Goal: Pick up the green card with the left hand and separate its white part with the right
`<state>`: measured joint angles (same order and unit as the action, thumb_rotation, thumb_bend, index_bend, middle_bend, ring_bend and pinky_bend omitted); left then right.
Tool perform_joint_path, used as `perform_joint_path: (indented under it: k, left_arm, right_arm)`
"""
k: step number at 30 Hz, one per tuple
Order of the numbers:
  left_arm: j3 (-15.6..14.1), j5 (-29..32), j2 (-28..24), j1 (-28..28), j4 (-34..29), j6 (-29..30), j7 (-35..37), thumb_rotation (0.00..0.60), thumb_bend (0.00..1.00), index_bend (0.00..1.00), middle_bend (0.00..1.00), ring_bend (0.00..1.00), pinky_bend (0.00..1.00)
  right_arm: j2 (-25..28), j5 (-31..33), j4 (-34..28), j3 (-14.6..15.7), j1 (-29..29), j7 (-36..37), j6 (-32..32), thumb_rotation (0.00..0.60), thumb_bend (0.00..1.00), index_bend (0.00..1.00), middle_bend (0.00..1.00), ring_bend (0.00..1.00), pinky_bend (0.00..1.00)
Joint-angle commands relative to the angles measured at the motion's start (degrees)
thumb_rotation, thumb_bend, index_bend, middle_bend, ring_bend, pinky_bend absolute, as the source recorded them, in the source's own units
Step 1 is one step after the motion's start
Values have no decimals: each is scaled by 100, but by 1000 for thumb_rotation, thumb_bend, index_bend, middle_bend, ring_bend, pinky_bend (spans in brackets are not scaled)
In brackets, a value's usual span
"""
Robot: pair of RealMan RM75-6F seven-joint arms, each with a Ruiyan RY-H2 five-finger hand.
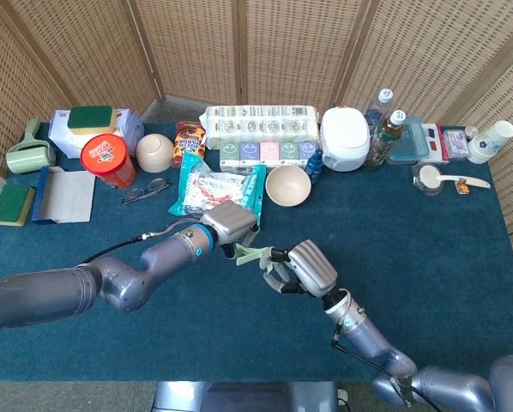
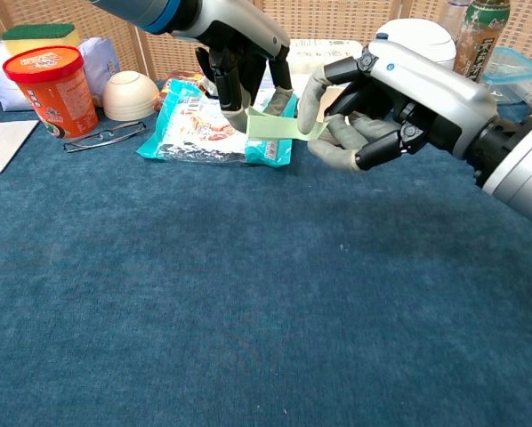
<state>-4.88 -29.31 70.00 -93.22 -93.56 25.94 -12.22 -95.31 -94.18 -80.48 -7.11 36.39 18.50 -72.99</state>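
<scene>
While the left hand (image 2: 239, 67) pinches the left end of the green card (image 2: 279, 127) in closed fingers, holding it above the middle of the blue table (image 2: 204, 311) near a teal packet (image 2: 195, 124), the right hand (image 2: 373, 111) grips its right end.

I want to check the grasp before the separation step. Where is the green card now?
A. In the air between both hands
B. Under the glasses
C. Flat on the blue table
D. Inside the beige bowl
A: the green card is off the table, the left hand holding one end and the right hand fingers at the other.
</scene>
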Motion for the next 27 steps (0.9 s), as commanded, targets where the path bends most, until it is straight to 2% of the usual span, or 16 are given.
perform_joint_path:
  k: [1, 10, 17, 27]
  left_arm:
    - [-6, -2, -2, -10, 10, -7, 22, 600, 434, 634, 1000, 1000, 1000]
    - [-34, -29, 32, -22, 50, -39, 86, 600, 434, 634, 1000, 1000, 1000]
    - [-52, -59, 71, -31, 96, -53, 121, 600, 434, 634, 1000, 1000, 1000]
    - [-84, -99, 120, -58, 161, -99, 178, 600, 434, 633, 1000, 1000, 1000]
  right_arm:
    - [11, 1, 2, 13, 8, 6, 9, 600, 415, 507, 884, 1000, 989]
    - [35, -3, 27, 12, 21, 20, -36, 600, 418, 476, 882, 1000, 985]
    - [27, 11, 54, 13, 31, 15, -49, 600, 420, 527, 882, 1000, 985]
    - [-13, 24, 129, 30, 55, 39, -49, 600, 424, 550, 885, 1000, 985]
